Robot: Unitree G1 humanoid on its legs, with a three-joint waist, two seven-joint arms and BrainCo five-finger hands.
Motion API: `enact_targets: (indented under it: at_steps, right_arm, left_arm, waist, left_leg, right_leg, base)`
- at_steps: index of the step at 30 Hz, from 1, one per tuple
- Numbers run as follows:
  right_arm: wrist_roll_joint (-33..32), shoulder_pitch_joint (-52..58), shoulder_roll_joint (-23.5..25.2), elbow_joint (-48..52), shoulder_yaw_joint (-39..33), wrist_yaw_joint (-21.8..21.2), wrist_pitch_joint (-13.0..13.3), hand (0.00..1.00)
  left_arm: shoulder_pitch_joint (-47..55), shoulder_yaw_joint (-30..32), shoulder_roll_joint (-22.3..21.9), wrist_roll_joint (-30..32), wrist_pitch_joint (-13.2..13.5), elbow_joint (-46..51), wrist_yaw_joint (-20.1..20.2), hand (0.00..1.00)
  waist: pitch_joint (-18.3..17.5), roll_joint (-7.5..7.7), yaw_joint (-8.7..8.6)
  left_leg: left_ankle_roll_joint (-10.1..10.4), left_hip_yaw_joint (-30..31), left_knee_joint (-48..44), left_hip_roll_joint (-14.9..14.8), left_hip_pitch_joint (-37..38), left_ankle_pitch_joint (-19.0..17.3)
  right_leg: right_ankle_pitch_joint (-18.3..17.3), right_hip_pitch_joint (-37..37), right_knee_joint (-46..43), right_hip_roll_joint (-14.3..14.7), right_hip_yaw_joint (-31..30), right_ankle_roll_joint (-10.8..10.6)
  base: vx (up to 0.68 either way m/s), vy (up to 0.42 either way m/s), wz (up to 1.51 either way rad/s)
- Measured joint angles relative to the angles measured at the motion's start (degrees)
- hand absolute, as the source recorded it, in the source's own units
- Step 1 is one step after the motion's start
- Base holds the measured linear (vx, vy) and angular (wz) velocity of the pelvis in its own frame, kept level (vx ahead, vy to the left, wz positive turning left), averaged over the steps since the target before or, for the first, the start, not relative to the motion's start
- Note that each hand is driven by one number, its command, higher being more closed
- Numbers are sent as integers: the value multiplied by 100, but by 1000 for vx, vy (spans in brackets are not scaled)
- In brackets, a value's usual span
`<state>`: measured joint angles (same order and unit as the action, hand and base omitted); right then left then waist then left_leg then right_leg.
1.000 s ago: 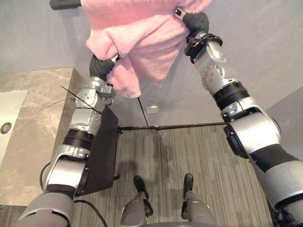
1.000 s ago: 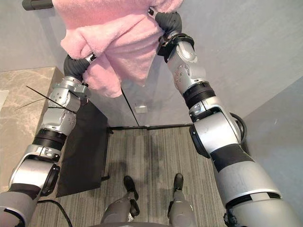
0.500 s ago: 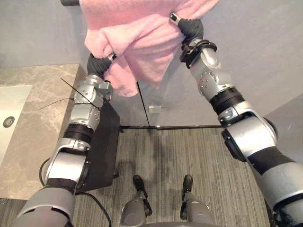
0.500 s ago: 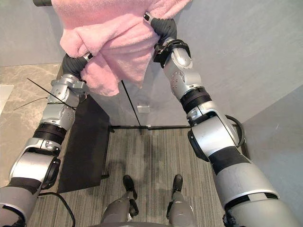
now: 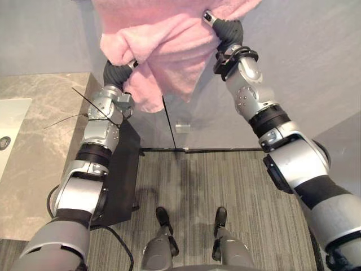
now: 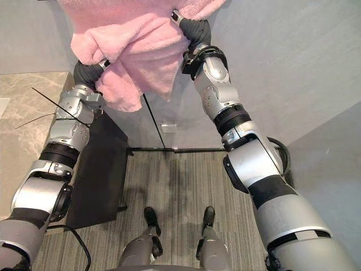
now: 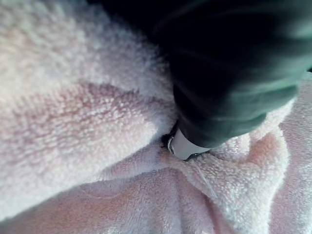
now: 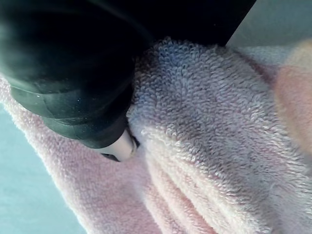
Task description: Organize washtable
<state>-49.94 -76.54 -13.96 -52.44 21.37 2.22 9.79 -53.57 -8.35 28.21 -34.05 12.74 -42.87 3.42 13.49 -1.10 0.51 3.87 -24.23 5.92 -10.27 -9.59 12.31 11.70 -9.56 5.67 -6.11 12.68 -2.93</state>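
Observation:
A fluffy pink towel [image 5: 163, 51] hangs bunched high against the grey wall, at the top of the eye views. Both arms reach up into it. My left hand [image 5: 115, 73] is sunk into the towel's lower left fold, and a bit of its silver finger shows past its dark cover. My right hand [image 5: 228, 28] goes into the towel's right edge the same way. In the left wrist view the left hand [image 7: 234, 73] presses into the pink pile [image 7: 97, 122]. In the right wrist view the right hand [image 8: 73, 73] is buried in the towel [image 8: 209, 146] too.
A marble counter [image 5: 34, 147] with a white sink [image 5: 7, 132] runs along the left. Its dark side panel [image 5: 121, 175] drops to the striped floor [image 5: 237, 186]. Thin black sticks [image 5: 90, 110] poke out by my left forearm.
The view has shifted slightly, and the dark rail at the top left has slipped out of sight. Both arms stay raised in the towel, the right one a little higher.

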Motion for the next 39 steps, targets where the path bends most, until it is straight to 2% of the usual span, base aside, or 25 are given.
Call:
enact_targets:
  at_steps: [25,26,27,31,35,39]
  right_arm:
    - [110,357,-160,673,638,-112,117,100]
    - [110,374,-148,683,638,-112,121,100]
    - [110,411,-109,687,639,-111,139,0]
    - [109,605,-96,729,667,-113,160,0]
    - [104,686,-188,731,687,-135,158,0]
    - [93,904,-617,981,1065,-275,73,0]
  left_arm:
    - [32,4,-61,160,-89,-468,-23,100]
    - [33,5,-61,160,-89,-482,-23,0]
    - [35,5,-62,160,-94,-509,-35,0]
    - [48,290,-67,172,-123,-831,-241,0]
    - [142,306,-59,331,-184,-852,-273,0]
    - [257,302,150,323,-238,-821,-257,0]
  waist:
    - [-23,45,9]
    - [-33,48,11]
    - [-72,53,12]
    - [-170,77,16]
    - [-174,84,25]
    - [-217,83,18]
  left_leg:
    - [94,-89,-1,-155,128,-9]
    - [97,-89,-2,-162,130,-10]
    - [104,-89,-2,-175,130,-12]
    - [123,-71,-4,-210,156,-25]
    - [128,-22,-5,-209,159,-24]
    - [130,-9,-5,-205,159,-26]
  right_leg:
    - [-51,66,0,135,-48,74]
    - [-56,68,0,141,-47,79]
    - [-66,68,0,153,-44,93]
    - [-92,100,0,190,-15,113]
    - [-104,136,1,191,29,112]
    - [-108,144,2,187,38,111]
  base:
    - [-5,-7,-2]
    - [0,0,0]
    - [0,0,0]
    - [2,-2,1]
    - [-11,-3,7]
    - [-5,1,1]
